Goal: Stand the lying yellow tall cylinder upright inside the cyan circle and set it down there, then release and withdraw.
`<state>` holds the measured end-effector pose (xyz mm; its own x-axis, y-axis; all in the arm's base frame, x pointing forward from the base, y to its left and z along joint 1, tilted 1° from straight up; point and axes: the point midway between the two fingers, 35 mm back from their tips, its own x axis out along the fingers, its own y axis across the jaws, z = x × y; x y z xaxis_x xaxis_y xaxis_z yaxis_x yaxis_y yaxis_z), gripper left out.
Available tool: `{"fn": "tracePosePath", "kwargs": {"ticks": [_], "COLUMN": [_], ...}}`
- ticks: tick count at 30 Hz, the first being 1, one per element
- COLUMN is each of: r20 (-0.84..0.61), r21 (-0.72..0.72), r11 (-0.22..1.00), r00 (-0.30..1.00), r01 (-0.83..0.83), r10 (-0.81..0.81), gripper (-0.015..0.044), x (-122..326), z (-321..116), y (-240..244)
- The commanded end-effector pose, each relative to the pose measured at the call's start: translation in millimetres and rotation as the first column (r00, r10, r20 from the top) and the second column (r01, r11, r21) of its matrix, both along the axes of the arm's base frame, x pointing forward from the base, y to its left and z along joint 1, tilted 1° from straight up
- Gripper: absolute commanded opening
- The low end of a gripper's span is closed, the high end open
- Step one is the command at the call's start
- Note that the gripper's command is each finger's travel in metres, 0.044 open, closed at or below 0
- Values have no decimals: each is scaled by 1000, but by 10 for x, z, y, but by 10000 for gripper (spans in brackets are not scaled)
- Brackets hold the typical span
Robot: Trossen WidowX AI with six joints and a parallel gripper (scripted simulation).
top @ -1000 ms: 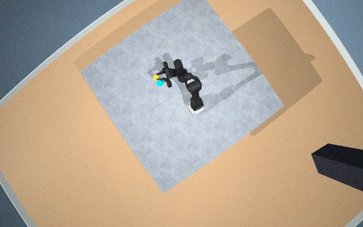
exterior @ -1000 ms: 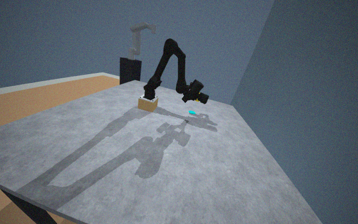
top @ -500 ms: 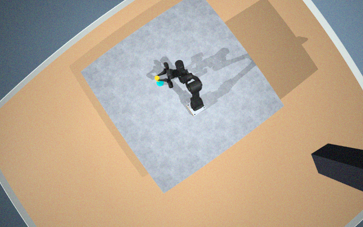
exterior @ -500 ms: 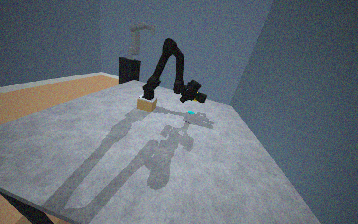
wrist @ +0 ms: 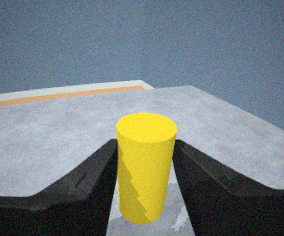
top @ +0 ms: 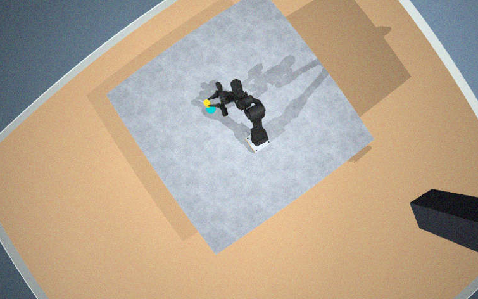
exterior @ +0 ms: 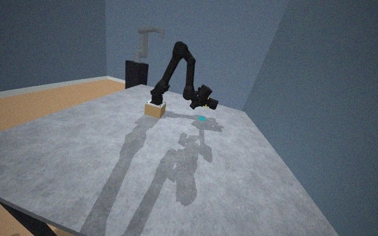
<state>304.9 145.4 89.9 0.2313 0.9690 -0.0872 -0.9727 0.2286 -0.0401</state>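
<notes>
the end effector (top: 208,102) (exterior: 206,103) (wrist: 145,146) pinches the upright yellow cylinder (top: 206,102) (exterior: 206,106) (wrist: 144,170) above the table (top: 181,156) (exterior: 228,175) (wrist: 50,130), near the cyan circle (top: 211,109) (exterior: 202,118).

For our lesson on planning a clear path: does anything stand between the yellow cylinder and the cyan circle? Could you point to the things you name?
Nothing visible does. The yellow cylinder (top: 206,102) (wrist: 144,172), held upright between the fingers, hangs above the table (top: 181,156) (exterior: 96,146) (wrist: 50,130), just off to one side of the cyan circle (top: 211,109) (exterior: 202,118).
</notes>
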Motion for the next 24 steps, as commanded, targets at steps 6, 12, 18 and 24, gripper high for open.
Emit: {"fn": "tracePosePath", "kwargs": {"ticks": [6,12,18,24], "r20": [-4,-4,-5,-5], "r21": [2,2,2,2], "r11": [1000,1000,1000,1000], "r00": [1000,1000,1000,1000], "r01": [-3,-3,-3,-3], "r10": [3,3,3,3], "gripper": [105,105,105,105], "x": [33,43,40,22], "z": [-218,-382,-548,-715], "y": [-1,-2,-3,-4]}}
